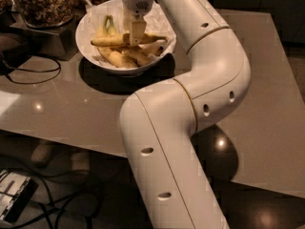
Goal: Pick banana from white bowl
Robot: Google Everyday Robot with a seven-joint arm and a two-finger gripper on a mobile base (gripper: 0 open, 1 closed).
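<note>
White claw (pixel 135 35) sat over the long straight yellow banana (pixel 107 41) inside the glossy white bowl (pixel 90 56); couldn't tell if it was clenched. Off-centre hold could have tipped it and dragged the shorter bananas (pixel 125 57) along.

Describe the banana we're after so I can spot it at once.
On the grey table, look in the white bowl near the jar of nuts. The banana lies crosswise on top, under the gripper. It is the longest and straightest there.

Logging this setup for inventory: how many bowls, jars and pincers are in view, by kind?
White bowl: 1
Glass jars: at least 2
Pincer: 1, down in the bowl at the long banana
Total: at least 4
</note>
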